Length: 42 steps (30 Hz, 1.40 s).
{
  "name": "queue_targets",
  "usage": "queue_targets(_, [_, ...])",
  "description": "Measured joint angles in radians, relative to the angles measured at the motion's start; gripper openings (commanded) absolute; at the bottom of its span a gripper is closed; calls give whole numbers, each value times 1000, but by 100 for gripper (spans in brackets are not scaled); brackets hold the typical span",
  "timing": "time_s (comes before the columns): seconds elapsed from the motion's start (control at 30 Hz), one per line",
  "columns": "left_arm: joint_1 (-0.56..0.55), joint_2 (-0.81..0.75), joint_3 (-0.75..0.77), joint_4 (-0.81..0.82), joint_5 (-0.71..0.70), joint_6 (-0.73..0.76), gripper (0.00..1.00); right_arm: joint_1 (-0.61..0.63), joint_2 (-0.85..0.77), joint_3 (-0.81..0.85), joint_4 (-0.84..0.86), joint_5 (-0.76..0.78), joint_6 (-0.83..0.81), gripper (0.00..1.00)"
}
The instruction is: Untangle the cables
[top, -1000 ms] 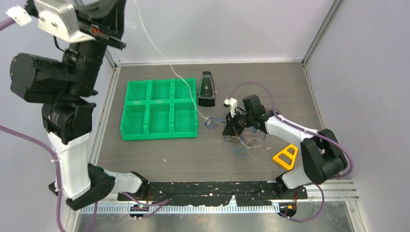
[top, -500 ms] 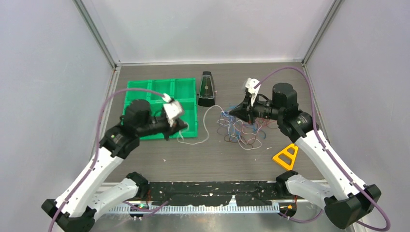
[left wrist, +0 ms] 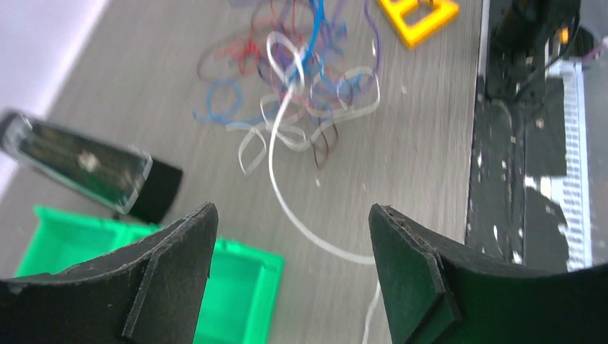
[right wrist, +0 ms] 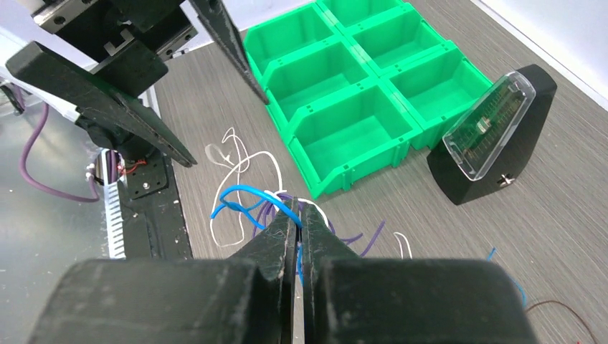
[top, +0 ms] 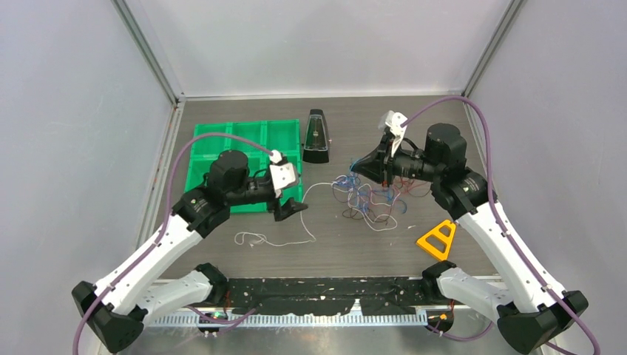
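Inspection of the cables (top: 367, 198): the tangle of red, blue, white and dark strands lies on the counter (top: 333, 251) well off the right side of the green tray (top: 222, 140), with part of it raised off the surface. My right fingers (right wrist: 285, 240) are pressed together at the tray-facing edge of the tangle, pinching a blue strand and, as far as I can tell, at least one more beside it. My left fingers (top: 290, 210) are spread and empty, hovering just off the tray's near right corner. A white cable (left wrist: 272, 168) trails from the tangle along the counter in front of the tray, its far end apparently among the loops. Risks noted: pulling with several strands pinched would likely cinch the knot instead of loosening it; lifting could drag the whole bundle; the white cable may snag on the tray corner or be drawn back in.
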Motion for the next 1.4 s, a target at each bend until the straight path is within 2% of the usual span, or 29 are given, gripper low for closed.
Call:
queue_targets(0.1, [-44,60,37,133,-2,-37,78,0,0,6,5,-13,14,5])
queue_targets(0.2, [-85,146,55,234,-3,-70,66,0,0,9,9,-24,23,5])
queue_targets(0.27, [-103,214,74,268,0,-83,49,0,0,10,13,-26,29,6])
queue_targets(0.3, [-113,255,87,283,-1,-90,35,0,0,11,13,-27,34,5])
queue_targets(0.33, [-119,288,95,291,-2,-93,14,0,0,12,14,-27,37,5])
queue_targets(0.37, [-123,316,98,293,-7,-96,1,0,0,14,15,-27,40,6])
queue_targets(0.5, [-128,360,84,285,-47,-60,0,-6,-1,34,8,-10,35,5])
queue_targets(0.6, [-127,304,19,289,-71,-37,0,-45,-10,40,-13,5,25,5])
queue_targets(0.77, [-98,168,-135,287,-97,-42,0,-211,-23,42,-48,15,13,5])
queue_targets(0.87, [-56,137,-190,282,-124,-58,0,-318,-14,44,-80,8,-7,5])
queue_targets(0.97, [-34,132,-190,270,-138,-76,0,-369,2,35,-101,16,-45,7])
queue_targets(1.0, [-33,132,-180,262,-138,-80,0,-372,11,23,-108,13,-60,15])
queue_targets(1.03, [-35,132,-163,254,-139,-91,0,-372,24,16,-126,7,-73,17])
queue_targets(1.1, [-39,134,-116,251,-139,-106,0,-364,71,19,-173,-20,-103,14])
queue_targets(1.2, [-41,135,-24,268,-139,-150,0,-332,170,31,-264,-52,-166,25])
queue_targets(1.27, [-41,138,20,286,-139,-175,0,-303,200,31,-331,-61,-205,47])
queue_targets(1.3, [-41,142,42,292,-139,-187,0,-289,201,31,-359,-64,-222,70])
queue_targets(1.37, [-43,150,68,297,-140,-204,0,-261,183,32,-401,-81,-254,91])
queue_targets(1.4, [-44,156,76,296,-142,-210,0,-249,174,34,-412,-86,-263,93])
